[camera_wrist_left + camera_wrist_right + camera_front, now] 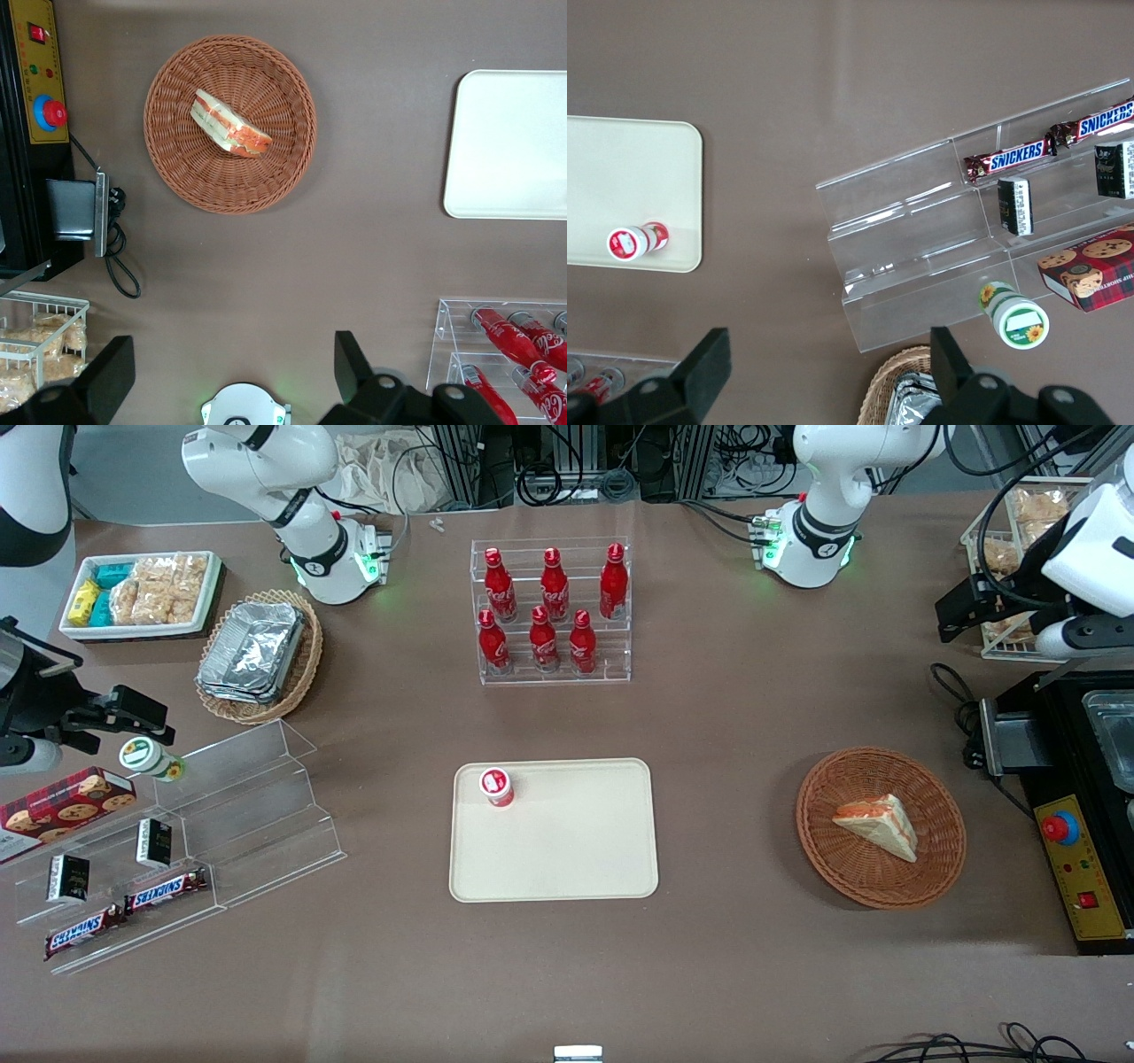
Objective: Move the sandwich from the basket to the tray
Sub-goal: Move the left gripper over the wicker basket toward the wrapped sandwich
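Note:
The sandwich (877,825), a pale bread wedge with red-orange filling, lies in the round reddish-brown wicker basket (815,841). Both also show in the left wrist view, the sandwich (229,124) in the basket (177,159). The cream tray (567,850) lies flat mid-table, nearer the parked arm's end than the basket, and its edge shows in the left wrist view (509,150). My left gripper (957,611) hangs high above the table at the working arm's end, farther from the front camera than the basket. It is open and empty (230,372), its fingers (350,363) wide apart.
A small red-and-white bottle (498,786) stands on a tray corner. A clear rack of red cola bottles (551,611) stands farther back. A black control box with a red button (1076,859) and a wire basket of snacks (1010,558) are beside my gripper.

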